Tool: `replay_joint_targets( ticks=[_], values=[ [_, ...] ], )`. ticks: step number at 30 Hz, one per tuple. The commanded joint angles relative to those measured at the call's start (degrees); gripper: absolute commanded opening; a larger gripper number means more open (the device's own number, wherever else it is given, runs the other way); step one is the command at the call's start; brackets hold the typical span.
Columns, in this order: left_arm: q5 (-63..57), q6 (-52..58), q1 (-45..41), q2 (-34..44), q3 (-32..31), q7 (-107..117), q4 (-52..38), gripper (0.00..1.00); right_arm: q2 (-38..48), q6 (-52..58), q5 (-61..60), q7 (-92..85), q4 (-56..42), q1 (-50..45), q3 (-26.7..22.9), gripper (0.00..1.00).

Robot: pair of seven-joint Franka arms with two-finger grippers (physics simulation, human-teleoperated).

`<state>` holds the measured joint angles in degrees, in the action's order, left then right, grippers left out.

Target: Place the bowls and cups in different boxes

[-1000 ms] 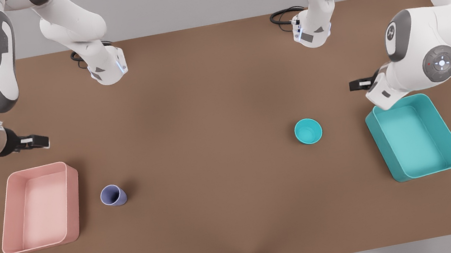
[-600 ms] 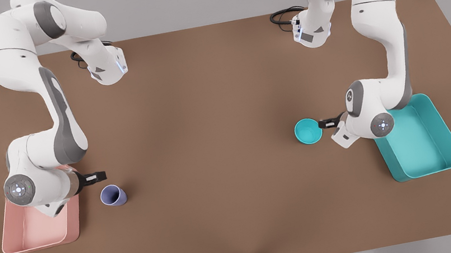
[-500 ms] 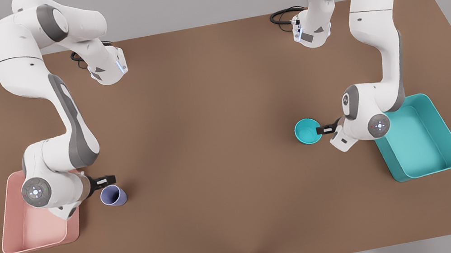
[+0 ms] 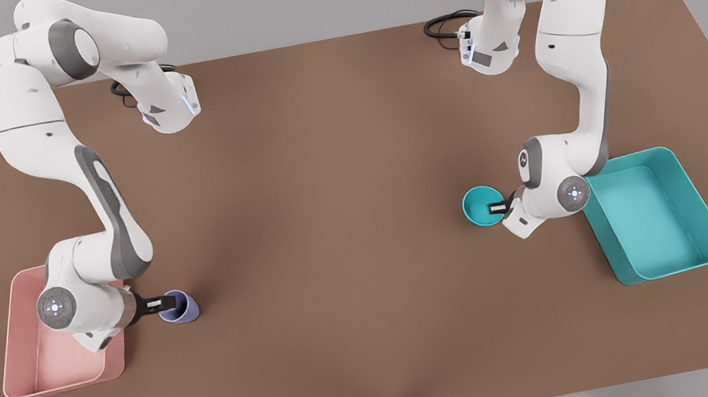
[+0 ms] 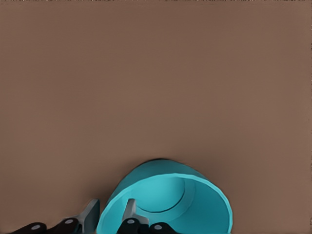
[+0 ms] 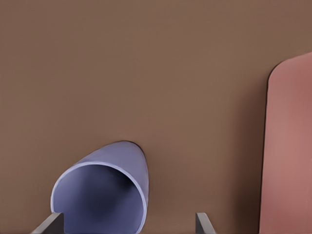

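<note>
Bowl (image 4: 482,206) just beside teal box (image 4: 652,217), left gripper (image 5: 109,217) spread astride its rim for a wall pinch. Cup (image 4: 179,307) just beside pink box (image 4: 56,352), right gripper (image 6: 129,222) spread wide astride cup rim. Nothing boxed yet.

left claw (image 5: 110,217) | fingers straddle teal bowl (image 5: 195,204) rim | brown table (image 5: 156,73)
</note>
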<state>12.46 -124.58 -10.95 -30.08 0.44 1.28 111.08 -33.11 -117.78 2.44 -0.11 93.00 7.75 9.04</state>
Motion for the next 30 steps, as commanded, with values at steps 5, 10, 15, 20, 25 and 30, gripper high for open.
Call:
replay_joint_targets(
  ticks=[5, 10, 15, 20, 25, 30],
  values=[
    [2.57, 2.58, 0.4, 1.34, 0.0, -2.68, -1.83, 0.21, -2.3, -4.39, -0.5, 0.19, 1.48, 1.04, 0.02, 1.0],
    [-6.12, 20.86, 6.19, 5.12, 4.92, -2.95, -15.19, 0.21, -3.62, -4.48, -0.5, 0.9, 1.48, 0.95, 0.1, 1.0],
    [-8.24, 20.25, 17.27, 4.95, 8.88, -14.37, -20.2, 0.21, -4.41, -4.48, -0.5, 0.98, 1.48, 0.95, 0.28, 0.73],
    [-8.41, 11.64, 20.26, 0.46, 11.78, -18.85, -20.2, 0.21, -4.5, -3.77, -0.5, 1.16, 0.78, 0.78, 0.37, 0.21],
    [-8.5, 4.26, 21.93, -4.28, 11.78, -20.0, -20.12, 0.21, -3.63, -2.11, -0.41, 0.37, -0.62, 1.04, 0.46, 0.21],
    [-8.33, 1.44, 23.43, -7.53, 11.69, -21.23, -20.03, 0.21, 7.1, 9.23, -1.47, -16.32, -2.64, 6.66, 0.37, 0.21]
  ],
)
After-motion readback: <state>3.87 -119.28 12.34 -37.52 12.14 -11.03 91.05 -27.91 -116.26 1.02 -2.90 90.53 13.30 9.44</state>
